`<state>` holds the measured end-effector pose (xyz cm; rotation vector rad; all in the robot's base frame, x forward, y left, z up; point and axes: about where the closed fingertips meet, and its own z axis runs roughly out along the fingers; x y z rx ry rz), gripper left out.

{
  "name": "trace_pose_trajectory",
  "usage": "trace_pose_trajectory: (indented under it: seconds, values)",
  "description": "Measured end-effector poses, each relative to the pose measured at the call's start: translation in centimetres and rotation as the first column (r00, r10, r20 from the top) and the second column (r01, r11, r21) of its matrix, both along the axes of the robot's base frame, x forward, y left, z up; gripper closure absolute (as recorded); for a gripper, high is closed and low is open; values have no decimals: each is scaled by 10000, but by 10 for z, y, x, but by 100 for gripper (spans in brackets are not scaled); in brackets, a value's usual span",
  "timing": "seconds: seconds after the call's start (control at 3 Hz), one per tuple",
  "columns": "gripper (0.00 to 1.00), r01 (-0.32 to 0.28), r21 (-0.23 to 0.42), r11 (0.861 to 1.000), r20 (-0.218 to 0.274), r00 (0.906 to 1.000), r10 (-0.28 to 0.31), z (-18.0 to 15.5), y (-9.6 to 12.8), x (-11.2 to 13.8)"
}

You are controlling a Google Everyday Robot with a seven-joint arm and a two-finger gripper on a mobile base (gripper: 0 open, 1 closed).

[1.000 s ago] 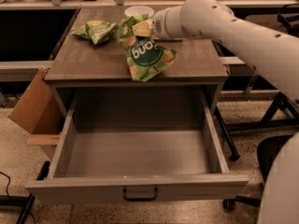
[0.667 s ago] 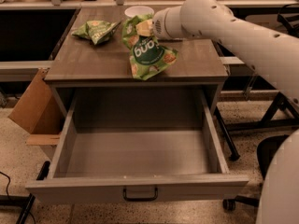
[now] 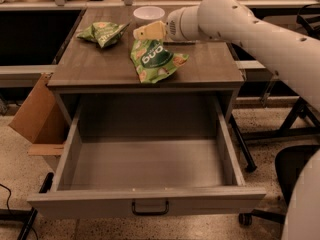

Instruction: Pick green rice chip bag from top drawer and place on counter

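The green rice chip bag (image 3: pixel 155 59) lies on the counter (image 3: pixel 100 69), near the middle and towards its front. It is bright green with a dark round logo and white lettering. My gripper (image 3: pixel 146 31) hovers just above the bag's far top edge, reaching in from the right on the white arm (image 3: pixel 240 24). Whether it touches the bag I cannot tell. The top drawer (image 3: pixel 145 164) is pulled fully open below the counter, and nothing lies inside it. Its dark pull handle (image 3: pixel 150 207) shows on the front panel.
A smaller, paler green bag (image 3: pixel 102 32) lies at the counter's back left. A white bowl (image 3: pixel 148 14) stands at the back behind the gripper. A cardboard box (image 3: pixel 35 116) leans left of the drawer. A chair base (image 3: pixel 295 174) is at the right.
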<state>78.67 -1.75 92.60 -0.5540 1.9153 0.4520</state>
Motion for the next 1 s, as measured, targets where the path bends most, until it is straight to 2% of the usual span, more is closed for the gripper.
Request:
trace_pose_trajectory:
  seconds: [0.33, 0.67, 1.0]
  values:
    - [0, 425, 118, 9990, 408, 9982, -429, 19, -26, -15]
    - [0, 1040, 293, 9941, 792, 9912, -1060, 35, -56, -36]
    - [0, 1652, 390, 9855, 1312, 9768, -1689, 55, -83, -58]
